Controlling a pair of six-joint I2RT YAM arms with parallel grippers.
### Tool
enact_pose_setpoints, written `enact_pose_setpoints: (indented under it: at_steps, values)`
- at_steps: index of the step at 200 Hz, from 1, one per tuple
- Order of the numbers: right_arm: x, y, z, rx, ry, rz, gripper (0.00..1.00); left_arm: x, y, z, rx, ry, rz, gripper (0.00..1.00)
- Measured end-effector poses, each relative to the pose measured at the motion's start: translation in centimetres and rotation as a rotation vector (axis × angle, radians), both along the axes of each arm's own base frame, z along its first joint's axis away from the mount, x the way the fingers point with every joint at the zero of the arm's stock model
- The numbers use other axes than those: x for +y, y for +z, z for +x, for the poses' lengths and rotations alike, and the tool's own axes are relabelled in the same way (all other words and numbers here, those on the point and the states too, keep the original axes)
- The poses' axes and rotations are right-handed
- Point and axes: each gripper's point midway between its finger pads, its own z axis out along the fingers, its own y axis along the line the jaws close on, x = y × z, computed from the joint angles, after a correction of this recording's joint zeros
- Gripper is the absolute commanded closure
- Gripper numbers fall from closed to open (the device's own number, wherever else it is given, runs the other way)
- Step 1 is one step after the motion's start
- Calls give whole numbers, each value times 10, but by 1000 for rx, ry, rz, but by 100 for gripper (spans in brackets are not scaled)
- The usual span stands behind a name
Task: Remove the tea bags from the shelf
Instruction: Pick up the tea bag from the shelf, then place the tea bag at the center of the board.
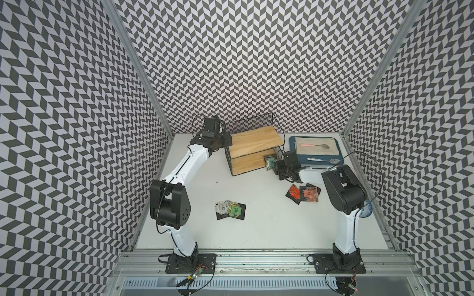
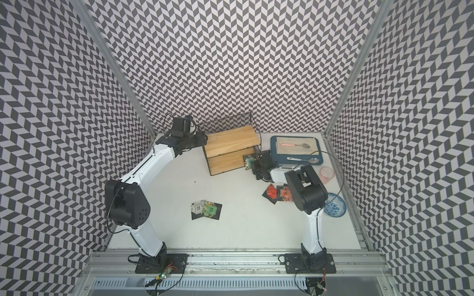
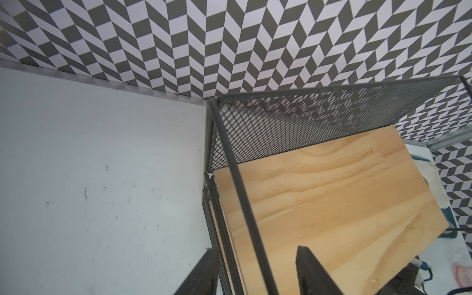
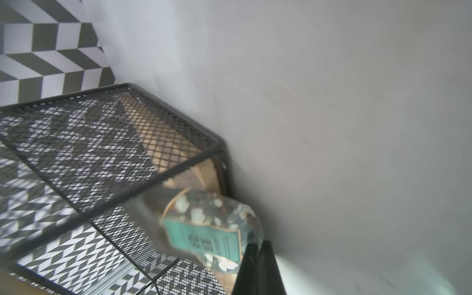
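Observation:
The shelf stands at the back of the table, a black wire rack with two wooden boards. My right gripper is at its right end by the lower board, shut on the edge of a teal tea bag. My left gripper is open at the shelf's left end and straddles its side wire. More tea bags lie on the table: a green and white pile and an orange-red pile.
A blue tray with a beige cloth and two spoons sits right of the shelf. A pink cup and a blue patterned bowl stand by the right wall, behind my right arm.

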Motion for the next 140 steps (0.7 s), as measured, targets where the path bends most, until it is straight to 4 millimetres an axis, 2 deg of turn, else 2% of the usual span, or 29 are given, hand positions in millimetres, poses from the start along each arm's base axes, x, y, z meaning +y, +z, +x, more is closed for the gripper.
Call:
enact_pose_setpoints:
  at_steps: [38,81,140]
  values:
    - [-12,11,-29,24,7,-55,100,0,0,0,0,1,1,47]
    - [-32,47,-74,-34,25,-76,100,1,0,0,-1,4,4,44]
    - [-65,98,-120,-151,49,-117,100,5,-3,-5,1,16,14,41]
